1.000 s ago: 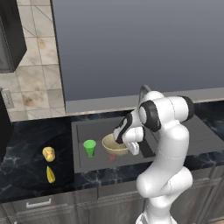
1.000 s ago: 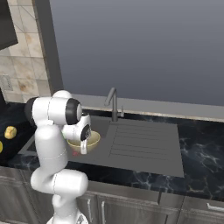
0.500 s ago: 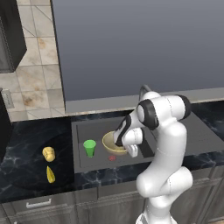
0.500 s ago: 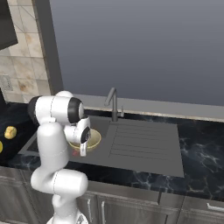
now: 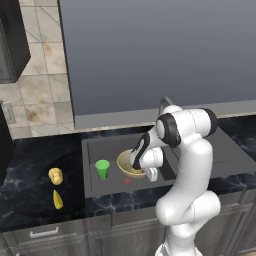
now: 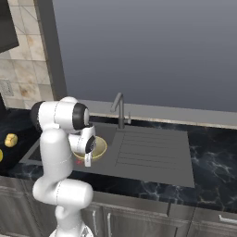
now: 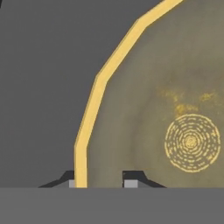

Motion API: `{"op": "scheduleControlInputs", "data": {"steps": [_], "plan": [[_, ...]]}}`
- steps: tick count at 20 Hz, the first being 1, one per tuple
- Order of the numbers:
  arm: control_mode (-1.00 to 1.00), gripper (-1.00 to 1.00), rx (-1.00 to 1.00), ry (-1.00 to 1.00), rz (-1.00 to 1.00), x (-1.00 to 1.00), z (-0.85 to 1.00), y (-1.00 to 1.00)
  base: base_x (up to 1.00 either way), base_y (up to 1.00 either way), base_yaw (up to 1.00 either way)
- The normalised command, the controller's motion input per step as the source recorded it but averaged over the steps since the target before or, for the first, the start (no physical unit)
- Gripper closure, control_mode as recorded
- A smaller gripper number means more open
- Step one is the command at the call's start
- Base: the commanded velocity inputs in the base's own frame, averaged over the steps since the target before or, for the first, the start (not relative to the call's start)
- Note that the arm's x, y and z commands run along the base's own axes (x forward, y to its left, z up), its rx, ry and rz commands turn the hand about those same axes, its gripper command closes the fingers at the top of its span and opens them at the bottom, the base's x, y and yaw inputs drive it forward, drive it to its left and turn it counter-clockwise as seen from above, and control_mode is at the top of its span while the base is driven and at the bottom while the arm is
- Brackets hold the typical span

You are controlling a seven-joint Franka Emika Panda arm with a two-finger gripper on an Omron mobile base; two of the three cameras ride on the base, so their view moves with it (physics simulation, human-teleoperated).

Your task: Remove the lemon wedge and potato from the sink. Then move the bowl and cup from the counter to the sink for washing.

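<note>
Bowl (image 5: 128, 163) sits in the sink (image 5: 107, 146), upright, next to the cup (image 5: 102, 168), which also stands in the basin to its left. Gripper (image 7: 101, 178) is low over the bowl's edge: hand view shows the rim (image 7: 89, 118) running between the two fingertips, one inside, one outside, with a small gap showing on the inner side; whether the rim is pinched or free, I cannot tell. Potato (image 5: 55, 175) and lemon wedge (image 5: 58, 199) lie on the counter (image 5: 30, 200) left of the sink, potato behind wedge, apart from each other.
</note>
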Motion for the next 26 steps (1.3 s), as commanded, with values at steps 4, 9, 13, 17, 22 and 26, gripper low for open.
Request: {"op": "scheduleControlInputs", "data": {"steps": [4,9,13,17,22,26], "plan": [[-1.00,1.00,0.00,0.00,0.00,0.00,-0.03,0.00,0.00,0.00,0.00],[-1.00,1.00,0.00,0.00,0.00,0.00,0.00,0.01,0.00,0.00,0.00],[-1.00,-1.00,0.00,0.00,0.00,0.00,-0.01,0.05,0.00,0.00,0.00],[-1.00,-1.00,0.00,0.00,0.00,-0.03,0.00,0.00,0.00,0.00,0.00],[-1.00,-1.00,0.00,0.00,-0.01,-0.12,0.07,0.00,0.00,0.00,0.00],[-1.00,-1.00,0.00,0.00,-0.04,-0.13,0.14,0.00,0.00,0.00,0.00]]}}
